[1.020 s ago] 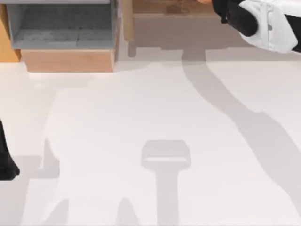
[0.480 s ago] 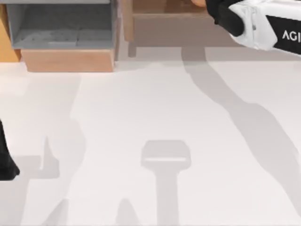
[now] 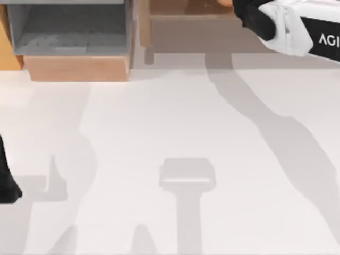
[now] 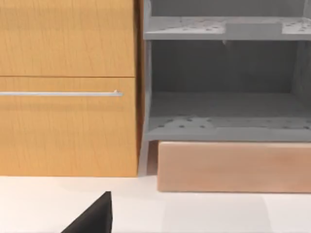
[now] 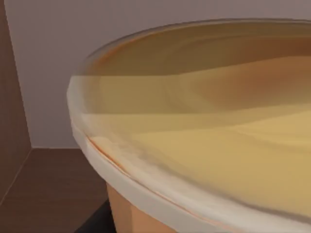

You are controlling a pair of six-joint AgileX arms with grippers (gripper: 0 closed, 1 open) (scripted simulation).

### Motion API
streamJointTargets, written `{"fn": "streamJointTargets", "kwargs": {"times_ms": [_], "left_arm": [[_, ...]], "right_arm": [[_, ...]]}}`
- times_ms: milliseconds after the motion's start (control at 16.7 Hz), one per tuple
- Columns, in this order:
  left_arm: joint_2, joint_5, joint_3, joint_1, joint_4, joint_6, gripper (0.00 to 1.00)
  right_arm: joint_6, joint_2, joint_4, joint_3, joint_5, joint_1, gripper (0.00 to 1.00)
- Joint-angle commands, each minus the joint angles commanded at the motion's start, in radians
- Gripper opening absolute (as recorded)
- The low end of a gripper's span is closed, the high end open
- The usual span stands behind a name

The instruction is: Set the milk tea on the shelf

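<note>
Right hand: we see our right arm (image 3: pixel 297 29) reaching in from the top view's right, its dark end over the shelf at the far edge. The hand itself is out of sight past the frame edge; we cannot tell how far open it is or whether it has hold of anything.

Milk tea: the right wrist view sits very close on the cup (image 5: pixel 204 141). We note a pale rim, a yellow-orange domed top, and an orange-tan side just below the rim. A sliver of orange at the arm's tip in the top view is likely the same cup (image 3: pixel 226 2).

Shelf: the cup is inside the shelf (image 3: pixel 202 34). Brown board (image 5: pixel 53 189) under it, a brown upright at one side, a plain pale wall behind. We cannot tell whether the cup's base touches the board.

Left hand: parked at the top view's left edge, a dark tip (image 3: pixel 6 186) low over the bench (image 3: pixel 170 122). Its opening, we cannot tell.

Left wrist view: a grey-lined box (image 4: pixel 223 97) with a pale wood front, and beside it an orange wood cabinet (image 4: pixel 68 87) with a thin metal handle.
</note>
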Motion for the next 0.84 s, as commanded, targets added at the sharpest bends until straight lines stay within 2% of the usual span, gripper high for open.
{"fn": "streamJointTargets", "kwargs": {"times_ms": [480, 840], "left_arm": [[0.000, 0.000, 0.000, 0.000, 0.000, 0.000, 1.00], [0.000, 0.000, 0.000, 0.000, 0.000, 0.000, 1.00]], "right_arm": [[0.000, 0.000, 0.000, 0.000, 0.000, 0.000, 0.98], [0.000, 0.000, 0.000, 0.000, 0.000, 0.000, 1.00]]}}
